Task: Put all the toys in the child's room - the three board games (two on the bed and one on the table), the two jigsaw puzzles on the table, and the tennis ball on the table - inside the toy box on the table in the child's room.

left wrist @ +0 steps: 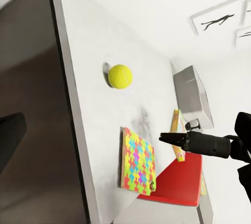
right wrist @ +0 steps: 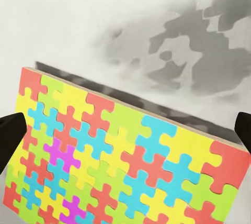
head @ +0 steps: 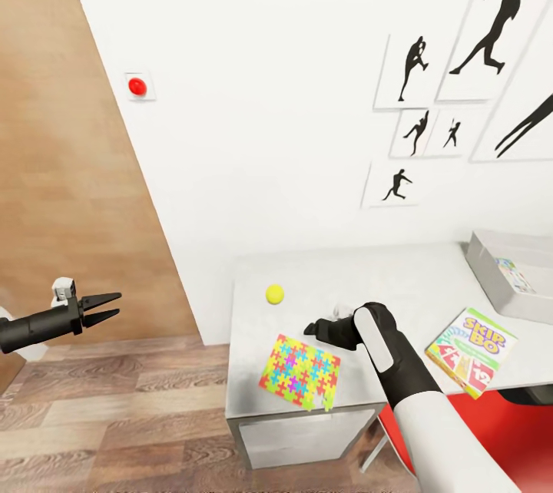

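Lies flat near the front edge of the pale grey-white table (head: 399, 278): thin squarish multicoloured jigsaw puzzle slab (head: 299, 370), probably stiff, light, awkward to lift flat (best pinched across an overhanging edge). Right gripper (head: 313, 326) hovering above, spread wide; left gripper (head: 107, 307) spread, well apart.

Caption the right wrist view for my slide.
Open right hand poised above the jigsaw puzzle on the table.

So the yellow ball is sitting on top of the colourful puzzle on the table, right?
Not quite. The tennis ball sits on the bare table, apart from the jigsaw puzzle, which lies near the table's front edge. The head view shows the gap between them.
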